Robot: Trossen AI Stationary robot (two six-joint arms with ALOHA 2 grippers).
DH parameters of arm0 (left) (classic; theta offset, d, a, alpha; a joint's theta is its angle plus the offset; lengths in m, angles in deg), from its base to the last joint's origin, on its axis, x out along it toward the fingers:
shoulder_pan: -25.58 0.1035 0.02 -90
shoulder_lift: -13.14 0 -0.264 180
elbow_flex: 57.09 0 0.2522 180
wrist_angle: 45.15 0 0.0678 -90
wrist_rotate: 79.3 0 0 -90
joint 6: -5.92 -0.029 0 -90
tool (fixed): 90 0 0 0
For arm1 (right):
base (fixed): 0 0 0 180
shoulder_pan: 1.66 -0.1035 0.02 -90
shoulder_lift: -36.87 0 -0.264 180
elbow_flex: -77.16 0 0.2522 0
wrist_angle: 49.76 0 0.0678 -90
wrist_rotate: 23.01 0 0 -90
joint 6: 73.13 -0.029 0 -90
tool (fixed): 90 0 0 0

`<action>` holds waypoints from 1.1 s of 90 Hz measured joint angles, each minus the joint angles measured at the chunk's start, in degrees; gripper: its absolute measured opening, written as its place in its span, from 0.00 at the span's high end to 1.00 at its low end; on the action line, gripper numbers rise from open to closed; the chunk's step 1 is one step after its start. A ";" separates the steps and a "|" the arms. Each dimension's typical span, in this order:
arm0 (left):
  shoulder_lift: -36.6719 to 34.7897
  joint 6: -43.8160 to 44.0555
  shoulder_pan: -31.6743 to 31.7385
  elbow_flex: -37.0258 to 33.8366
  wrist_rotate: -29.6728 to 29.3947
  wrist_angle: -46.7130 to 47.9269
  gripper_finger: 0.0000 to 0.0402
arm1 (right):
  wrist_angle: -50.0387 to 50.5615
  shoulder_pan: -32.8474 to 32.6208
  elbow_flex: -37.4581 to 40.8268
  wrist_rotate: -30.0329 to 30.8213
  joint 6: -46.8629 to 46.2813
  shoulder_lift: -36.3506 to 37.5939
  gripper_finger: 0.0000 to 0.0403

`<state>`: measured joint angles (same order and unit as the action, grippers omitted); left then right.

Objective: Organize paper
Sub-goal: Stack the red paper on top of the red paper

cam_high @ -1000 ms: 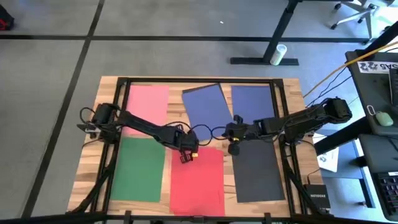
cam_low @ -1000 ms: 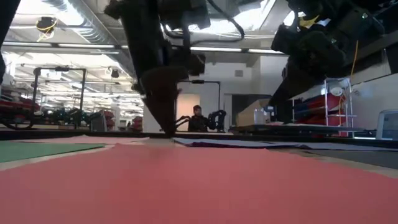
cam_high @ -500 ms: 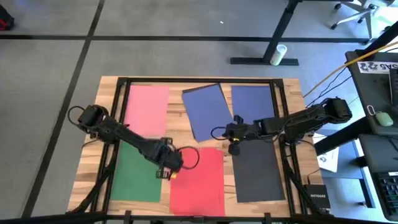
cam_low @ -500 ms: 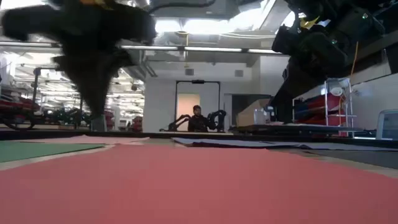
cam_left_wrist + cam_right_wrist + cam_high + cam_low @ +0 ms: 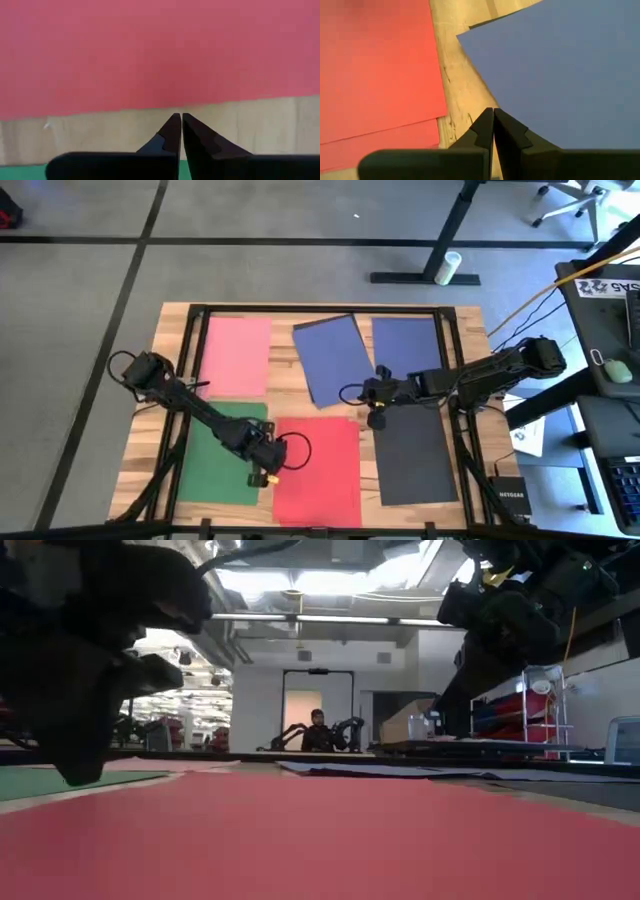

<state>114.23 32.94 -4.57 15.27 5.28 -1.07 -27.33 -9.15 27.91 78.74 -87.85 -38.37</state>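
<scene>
Paper lies spread across your table (image 5: 470, 330): pink sheet (image 5: 237, 356), green sheet (image 5: 222, 451), red sheet (image 5: 318, 470), two navy sheets (image 5: 333, 356), dark grey sheet (image 5: 415, 456). Your left gripper (image 5: 176, 120), fingers pressed together on nothing, hangs over the wood strip beside red's edge, probably to nudge it. Your right gripper (image 5: 493, 114), likewise closed and empty, hovers mid-table by the navy corner.

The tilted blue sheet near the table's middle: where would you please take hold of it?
Probably at the near corner of the tilted blue sheet, which juts over bare wood. Come from the right tool side; the sheet lies flat, so slide it toward an edge first.
</scene>
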 joint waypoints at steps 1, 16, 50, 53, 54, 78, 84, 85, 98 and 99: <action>0.10 0.02 0.00 -0.01 0.07 0.07 1.00 | 0.01 0.00 0.00 -0.01 0.00 0.00 1.00; 2.04 -0.27 0.00 0.01 2.00 -1.89 1.00 | 0.02 0.00 0.00 -0.39 0.00 0.00 1.00; 2.85 -0.69 0.20 0.32 2.24 -3.89 1.00 | 0.39 0.00 0.00 -1.71 -0.37 0.00 1.00; 2.85 -0.69 0.20 0.32 2.24 -4.12 1.00 | 0.45 0.00 0.00 -4.11 -0.85 0.00 1.00; 2.85 -0.69 0.20 0.32 2.25 -4.17 1.00 | 0.46 0.00 0.00 -5.10 -1.05 0.00 1.00; 2.91 -0.91 0.20 0.39 1.95 -4.67 1.00 | 4.23 -4.85 0.00 -17.36 -4.71 -0.01 1.00; 2.94 -1.63 0.15 0.41 1.62 -4.70 1.00 | 4.27 -6.76 -0.02 -16.24 -5.54 -0.93 1.00; 2.94 -1.71 0.15 0.42 1.60 -4.70 1.00 | 4.27 -7.03 -0.02 -15.98 -5.76 -1.10 1.00; 2.94 -1.96 0.64 0.45 1.47 -4.71 1.00 | 2.86 -8.45 -0.02 -13.63 -7.43 -5.30 1.00; 2.94 -1.96 0.69 0.45 1.48 -4.71 1.00 | 2.75 -8.44 -0.02 -13.50 -7.51 -5.83 1.00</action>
<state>117.17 30.98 -3.88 15.72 6.76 -5.78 -24.58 -17.58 27.89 65.24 -95.36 -44.20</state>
